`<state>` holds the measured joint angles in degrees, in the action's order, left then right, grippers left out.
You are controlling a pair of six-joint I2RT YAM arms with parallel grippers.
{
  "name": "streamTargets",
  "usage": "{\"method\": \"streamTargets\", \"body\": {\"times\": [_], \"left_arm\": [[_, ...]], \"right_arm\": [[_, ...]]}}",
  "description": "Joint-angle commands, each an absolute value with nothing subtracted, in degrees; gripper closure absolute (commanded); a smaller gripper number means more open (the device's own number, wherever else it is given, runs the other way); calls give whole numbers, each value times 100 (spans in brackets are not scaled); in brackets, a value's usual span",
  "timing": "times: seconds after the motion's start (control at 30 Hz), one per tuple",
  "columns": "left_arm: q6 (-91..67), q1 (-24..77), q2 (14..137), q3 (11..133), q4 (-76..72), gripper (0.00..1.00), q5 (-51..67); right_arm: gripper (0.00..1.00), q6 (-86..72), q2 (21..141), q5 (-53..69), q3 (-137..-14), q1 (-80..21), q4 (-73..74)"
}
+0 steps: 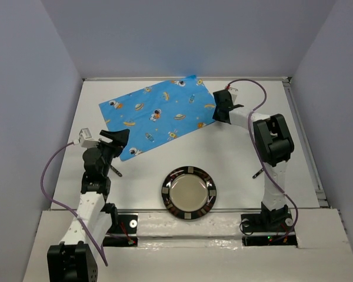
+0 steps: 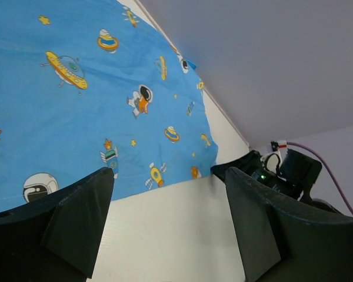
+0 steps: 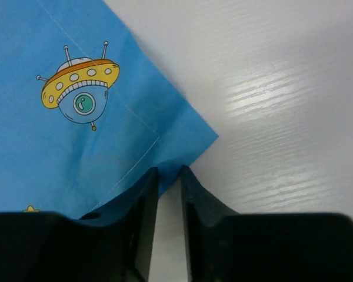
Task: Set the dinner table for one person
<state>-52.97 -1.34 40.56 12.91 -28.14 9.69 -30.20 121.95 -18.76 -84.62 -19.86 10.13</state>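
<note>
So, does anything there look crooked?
Yes: the blue cartoon-printed cloth placemat lies skewed on the white tabletop, a corner pinched in the right end effector, away from the dark-rimmed round plate.

Placemat (image 1: 159,114) lies behind plate (image 1: 188,192) on the dinner table (image 1: 223,158).

Blue placemat (image 1: 159,114) bears yellow saucers and astronauts; dinner table (image 1: 241,164) white, plate (image 1: 188,192) silver.

The light is soft and even, from above. The white tabletop (image 3: 282,88) shines a bit. My left pincer (image 2: 169,176) and right pincer (image 3: 169,171) look dark and fuzzy up close.
</note>
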Motion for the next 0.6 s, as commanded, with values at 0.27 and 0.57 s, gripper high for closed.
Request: {"method": "streamTargets", "body": {"times": [0.27, 0.57], "left_arm": [[-4273, -35, 4017, 2486, -2014, 14, 1398], [-3834, 141, 3929, 2916, -1390, 14, 1573]], "right_arm": [[100, -3436, 12192, -2180, -8175, -1934, 1231], [100, -3428, 10963, -2356, -6769, -1934, 844]]}}
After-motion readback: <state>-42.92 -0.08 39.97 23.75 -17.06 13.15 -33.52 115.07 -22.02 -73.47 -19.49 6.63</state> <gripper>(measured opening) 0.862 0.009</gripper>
